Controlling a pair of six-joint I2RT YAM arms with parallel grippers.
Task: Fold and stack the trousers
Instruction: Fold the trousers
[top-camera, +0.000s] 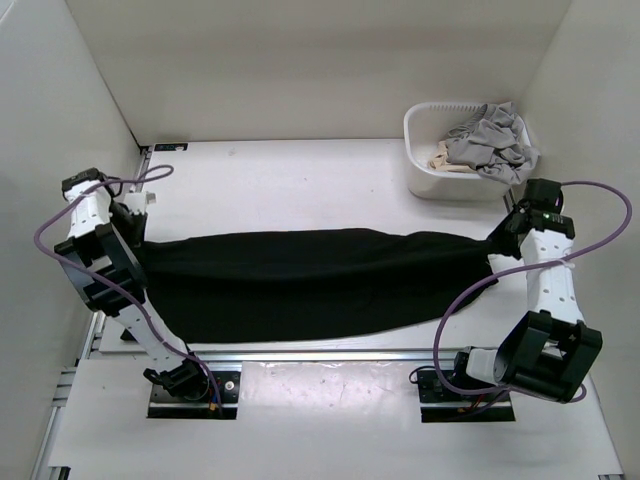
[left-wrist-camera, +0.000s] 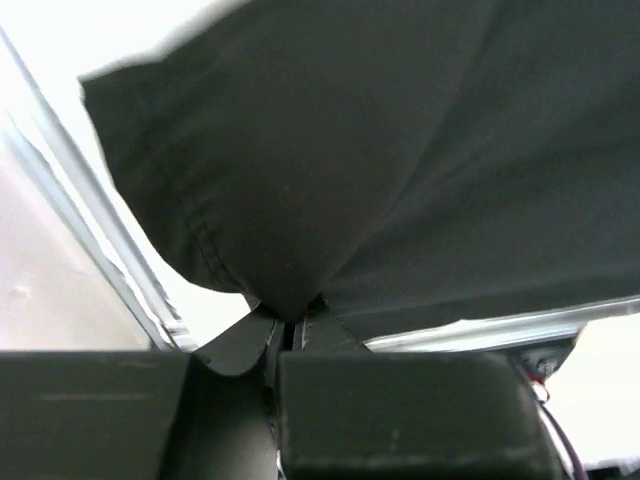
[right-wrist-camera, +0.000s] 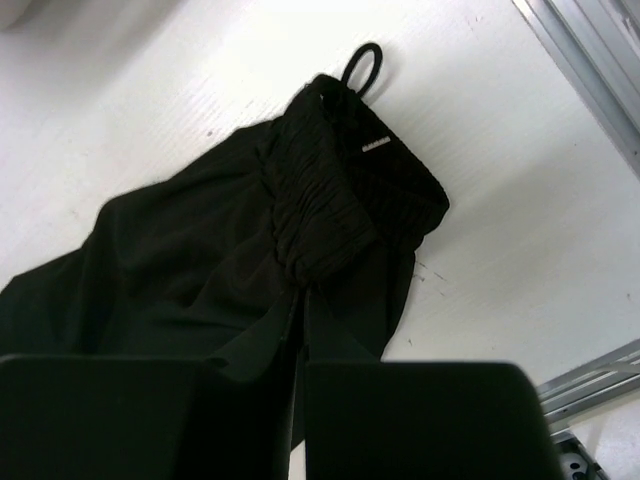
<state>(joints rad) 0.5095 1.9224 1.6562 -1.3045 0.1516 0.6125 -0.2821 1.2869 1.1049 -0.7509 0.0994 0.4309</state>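
Black trousers (top-camera: 310, 280) are stretched lengthwise across the white table between my two arms. My left gripper (top-camera: 140, 232) is shut on the leg-hem end at the left; in the left wrist view the cloth (left-wrist-camera: 330, 150) hangs from my closed jaws (left-wrist-camera: 292, 325), lifted off the table. My right gripper (top-camera: 500, 238) is shut on the elastic waistband (right-wrist-camera: 330, 200) at the right; its drawstring loop (right-wrist-camera: 362, 62) sticks out in the air. The jaws (right-wrist-camera: 305, 290) pinch the gathered waistband.
A white basket (top-camera: 425, 165) at the back right holds grey and beige garments (top-camera: 490, 140). White walls close in left, back and right. A metal rail (top-camera: 320, 355) runs along the table's near edge, just below the trousers.
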